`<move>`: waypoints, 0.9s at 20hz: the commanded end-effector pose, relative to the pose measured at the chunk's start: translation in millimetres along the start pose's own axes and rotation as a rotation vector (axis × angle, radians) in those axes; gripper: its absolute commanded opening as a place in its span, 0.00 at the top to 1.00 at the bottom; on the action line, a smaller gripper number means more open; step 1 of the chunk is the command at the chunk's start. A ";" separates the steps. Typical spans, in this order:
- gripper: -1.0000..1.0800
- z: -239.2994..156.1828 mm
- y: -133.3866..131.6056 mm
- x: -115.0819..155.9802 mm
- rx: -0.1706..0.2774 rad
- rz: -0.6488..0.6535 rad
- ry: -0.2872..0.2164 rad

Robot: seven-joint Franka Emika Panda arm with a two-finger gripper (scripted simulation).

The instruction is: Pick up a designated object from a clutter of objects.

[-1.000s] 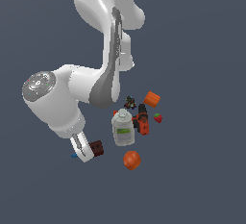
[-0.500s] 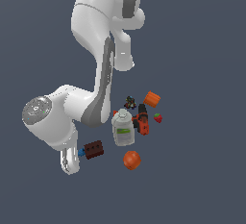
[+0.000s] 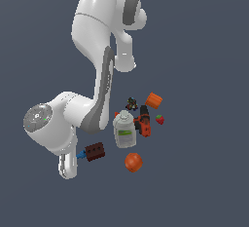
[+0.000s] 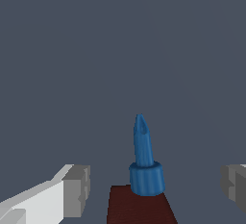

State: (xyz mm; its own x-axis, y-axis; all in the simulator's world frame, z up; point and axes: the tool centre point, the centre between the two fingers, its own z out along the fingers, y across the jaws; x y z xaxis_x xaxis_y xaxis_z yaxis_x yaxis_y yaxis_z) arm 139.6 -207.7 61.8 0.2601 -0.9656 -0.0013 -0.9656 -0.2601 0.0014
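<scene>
The clutter of objects lies in a small group on the dark floor. It includes a white bottle with a green label [image 3: 125, 131], an orange ball [image 3: 133, 162], a red-black drill [image 3: 143, 122], a strawberry [image 3: 159, 119] and an orange block [image 3: 153, 100]. At the group's edge towards the exterior view's left, a blue piece [image 3: 80, 155] touches a brown studded block [image 3: 95, 151]. My gripper [image 3: 69, 166] hangs just beyond them on that side. In the wrist view the gripper [image 4: 156, 188] is open. The blue piece [image 4: 144, 163] and brown block [image 4: 139, 207] sit between its grey fingers [image 4: 77, 189].
A small dark item [image 3: 131, 104] lies behind the bottle. My own arm's elbow [image 3: 90, 116] bends low over the floor beside the bottle. The dark floor spreads all around the group.
The gripper has slid from right beside the blue piece and brown block towards the exterior view's lower left. The arm has dropped lower, and no item in the clutter has moved.
</scene>
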 end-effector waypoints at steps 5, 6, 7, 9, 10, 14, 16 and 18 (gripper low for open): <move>0.04 13.6 -0.1 -0.1 0.001 0.001 0.000; 0.04 18.5 0.1 0.0 0.001 0.002 0.000; 0.04 24.2 0.3 0.0 0.001 0.003 0.001; 0.04 35.9 0.6 0.1 0.001 0.004 0.001; 0.04 40.5 0.7 0.0 0.001 0.004 0.001; 0.04 50.6 0.1 0.2 0.001 0.005 0.001; 0.04 50.7 -0.5 0.7 0.001 0.005 0.001; 1.00 50.3 -0.7 0.7 0.001 0.005 0.001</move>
State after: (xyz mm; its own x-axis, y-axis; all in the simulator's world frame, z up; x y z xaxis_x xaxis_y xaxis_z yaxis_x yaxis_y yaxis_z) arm 139.7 -208.1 11.1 0.2555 -0.9668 -0.0008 -0.9668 -0.2555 0.0011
